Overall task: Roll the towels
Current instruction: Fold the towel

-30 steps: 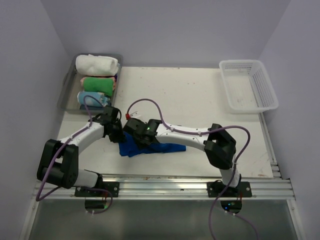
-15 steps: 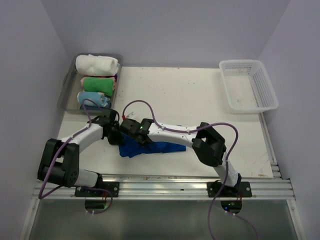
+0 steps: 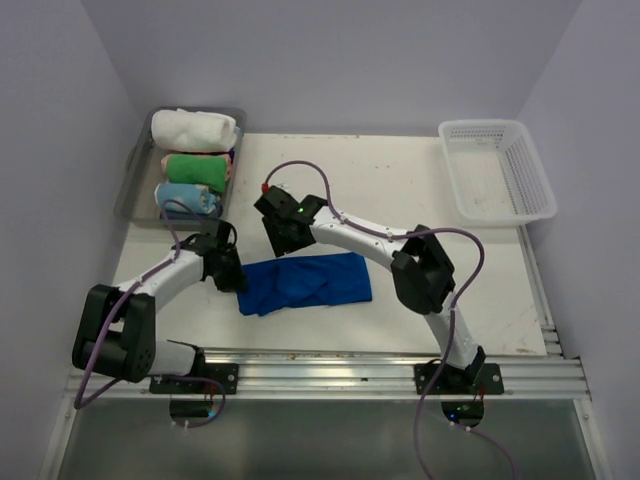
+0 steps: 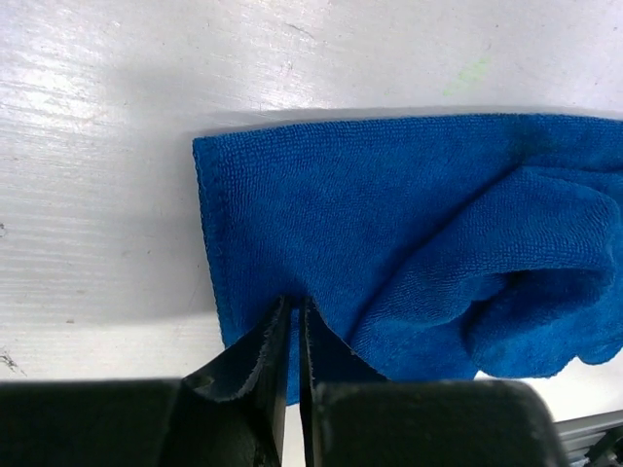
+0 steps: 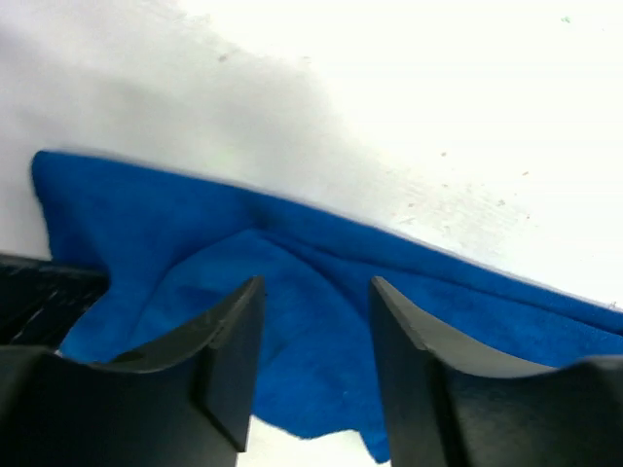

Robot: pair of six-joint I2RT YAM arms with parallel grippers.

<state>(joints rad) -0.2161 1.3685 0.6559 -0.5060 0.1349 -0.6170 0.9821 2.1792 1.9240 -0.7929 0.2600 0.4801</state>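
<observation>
A blue towel (image 3: 305, 282) lies folded and rumpled on the white table, in front of the arms. My left gripper (image 3: 232, 275) is shut over the towel's left edge; in the left wrist view the jaws rest over the blue cloth (image 4: 409, 224). My right gripper (image 3: 283, 238) is open and empty, raised just behind the towel's left half. In the right wrist view the towel (image 5: 292, 292) shows between and below the open gripper (image 5: 316, 287). Three rolled towels, white (image 3: 195, 128), green (image 3: 197, 167) and light blue (image 3: 186, 197), lie in a grey tray (image 3: 136, 165).
A white plastic basket (image 3: 496, 172) stands at the back right. The grey tray is at the back left. The walls close in on both sides. A metal rail (image 3: 330, 370) runs along the near edge.
My right gripper has let go of the towel and moved back. The towel now lies about as wide as before. My left gripper stayed on its left edge.
</observation>
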